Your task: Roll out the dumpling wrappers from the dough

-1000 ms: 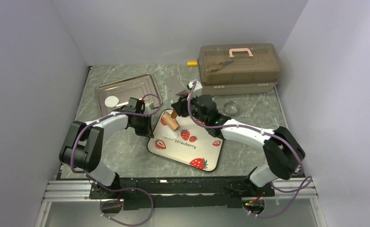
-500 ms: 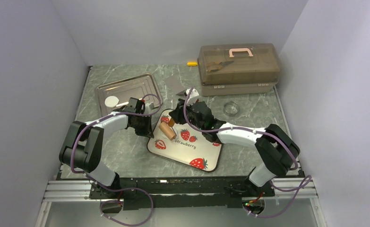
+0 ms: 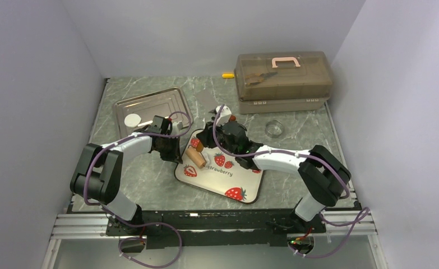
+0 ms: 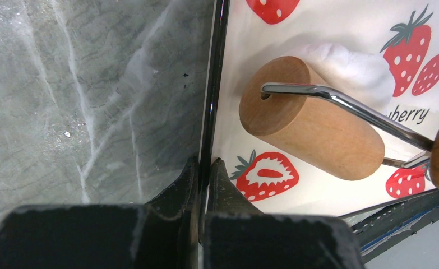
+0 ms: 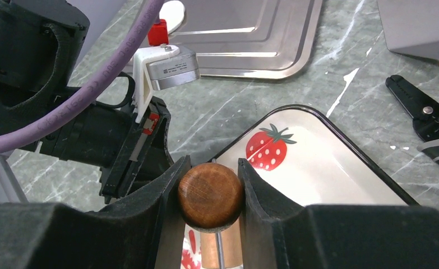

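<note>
Both grippers are busy on one job. The left gripper (image 4: 204,168) is pinched tight on the black rim of the plate (image 4: 213,78), pinning it to the surface (image 4: 65,112). The right gripper (image 5: 210,171) is clamped, part-way wide, on the round wooden handle (image 5: 210,195) of the roller (image 4: 312,131). The roller lies across the left part of the plate. The dough (image 4: 357,66) is a white lump right against the roller's far side, and partly under it as far as I can tell. One flat white wrapper (image 3: 133,120) lies in the steel tray (image 3: 161,101), well apart.

From where I stand, the step is rolling that lump flat. To do it well, I'd press down evenly through the handle and run the roller right over the dough and back. Changing direction between passes should spread it round rather than long. The left grip should hold firm, since the plate could slide or tip under the push. Lighter pressure near the edges would help avoid tearing or sticking.
</note>
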Tool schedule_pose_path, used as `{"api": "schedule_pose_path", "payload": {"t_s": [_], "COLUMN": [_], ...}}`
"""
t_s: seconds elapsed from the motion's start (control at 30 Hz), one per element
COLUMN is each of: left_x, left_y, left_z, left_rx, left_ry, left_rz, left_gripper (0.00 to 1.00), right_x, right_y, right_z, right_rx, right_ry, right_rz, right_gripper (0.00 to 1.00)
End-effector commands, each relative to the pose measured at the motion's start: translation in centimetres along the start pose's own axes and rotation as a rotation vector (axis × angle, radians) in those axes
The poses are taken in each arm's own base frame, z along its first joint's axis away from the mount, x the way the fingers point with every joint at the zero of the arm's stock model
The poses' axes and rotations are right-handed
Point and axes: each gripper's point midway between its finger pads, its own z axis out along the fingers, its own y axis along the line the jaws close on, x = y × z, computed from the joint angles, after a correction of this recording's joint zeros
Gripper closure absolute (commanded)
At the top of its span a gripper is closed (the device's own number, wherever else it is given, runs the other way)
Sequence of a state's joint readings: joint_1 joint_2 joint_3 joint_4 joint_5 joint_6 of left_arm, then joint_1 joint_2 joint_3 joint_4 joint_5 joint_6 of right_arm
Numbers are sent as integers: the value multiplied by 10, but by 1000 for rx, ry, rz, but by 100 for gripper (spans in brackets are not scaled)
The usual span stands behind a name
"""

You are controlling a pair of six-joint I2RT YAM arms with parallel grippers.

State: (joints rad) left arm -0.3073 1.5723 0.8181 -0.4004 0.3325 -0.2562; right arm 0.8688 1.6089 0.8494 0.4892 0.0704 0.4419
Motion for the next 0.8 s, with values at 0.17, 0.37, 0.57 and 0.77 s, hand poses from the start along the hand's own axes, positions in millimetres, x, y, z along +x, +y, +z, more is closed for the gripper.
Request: {"api": "schedule_pose_path", "payload": {"t_s": [0.17, 0.37, 0.57, 0.77], "left_x": [2, 1, 1, 1], "left_y": [19, 19, 19, 19], "left_z": [2, 1, 2, 2], "left_rx": [-103, -104, -102, -102], "left_ry": [-16, -19, -16, -17], "left_rz": [12, 15, 12, 14], "left_gripper": [100, 100, 100, 100], "right_x": [91, 93, 64, -42], "right_y": [-14, -8, 8, 37], "right_z": [-4, -4, -3, -6], "right_rx": [54, 28, -9, -120], "right_ry": [321, 327, 277, 94], "right_rz": [3, 19, 35, 70], "right_gripper": [100, 100, 100, 100]}}
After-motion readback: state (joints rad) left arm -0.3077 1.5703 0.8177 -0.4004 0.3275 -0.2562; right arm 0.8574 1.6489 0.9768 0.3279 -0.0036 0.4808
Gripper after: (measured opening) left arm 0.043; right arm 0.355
